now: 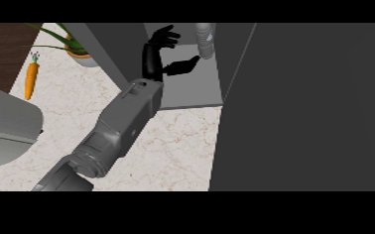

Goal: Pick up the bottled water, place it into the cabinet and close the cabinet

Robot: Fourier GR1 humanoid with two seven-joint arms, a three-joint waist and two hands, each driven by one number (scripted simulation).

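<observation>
At 12 o'clock inside the cabinet: bottled water stands upright | left hand spread wide just beside it, holding nothing | placing looks done | door at 3 o'clock open, closing not yet done
</observation>
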